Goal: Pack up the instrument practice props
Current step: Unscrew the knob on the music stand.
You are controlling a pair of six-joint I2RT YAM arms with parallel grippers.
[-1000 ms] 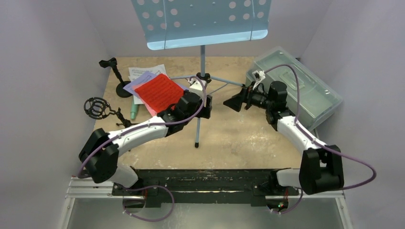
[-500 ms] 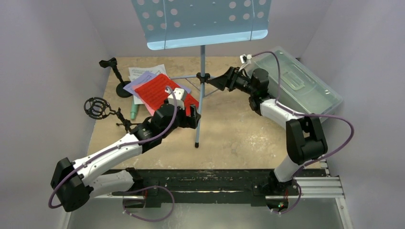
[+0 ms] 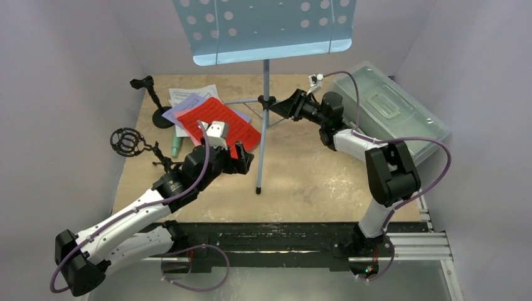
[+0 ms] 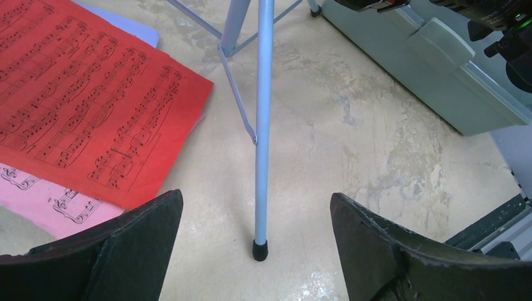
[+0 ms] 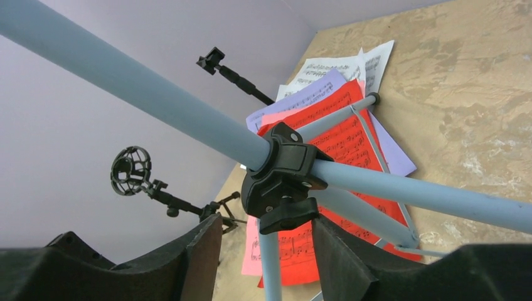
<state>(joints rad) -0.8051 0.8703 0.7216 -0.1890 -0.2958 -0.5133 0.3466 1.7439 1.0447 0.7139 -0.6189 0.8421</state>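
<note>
Left claw (image 4: 255,197) spread by stand leg (image 4: 262,125), right claw (image 5: 266,221) straddling clamp (image 5: 282,166), seemingly loose

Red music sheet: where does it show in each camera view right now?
Top external: red sheet, left of centre.
Left wrist: upper left.
Right wrist: centre, behind the legs.
Shared landmark: light-blue stand legs, beside the sheet.

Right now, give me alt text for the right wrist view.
The right claw brackets the black clamp where the light-blue pole meets its tripod legs. Behind lie red, pink, lilac and white music sheets and two black microphone stands.
</note>
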